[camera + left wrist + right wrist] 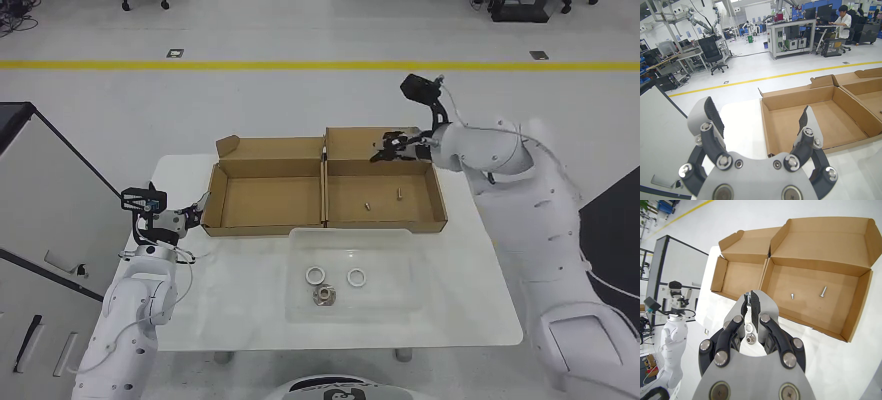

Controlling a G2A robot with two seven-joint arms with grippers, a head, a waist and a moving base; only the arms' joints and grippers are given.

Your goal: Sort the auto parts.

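On the white table (250, 300), the right gripper (749, 300) clamps a bolt (748, 297) over the right box (810, 317), where two bolts (823, 291) lie below it, presumably grouping like parts. The left gripper (758, 113) stands open, left box (810, 123) ahead.

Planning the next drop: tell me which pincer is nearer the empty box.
Left. The left pincer sits open outside the empty box; the right pincer, shut on a bolt, hangs over the far edge of the neighbouring box.

A short bolt (792, 296) and a long bolt (823, 292) lie flat in the right box (857, 306). White rings (315, 274) and a flanged nut (323, 294) sit mid-tray (300, 240). A third bolt (748, 299) is pinched in the right gripper (749, 295).
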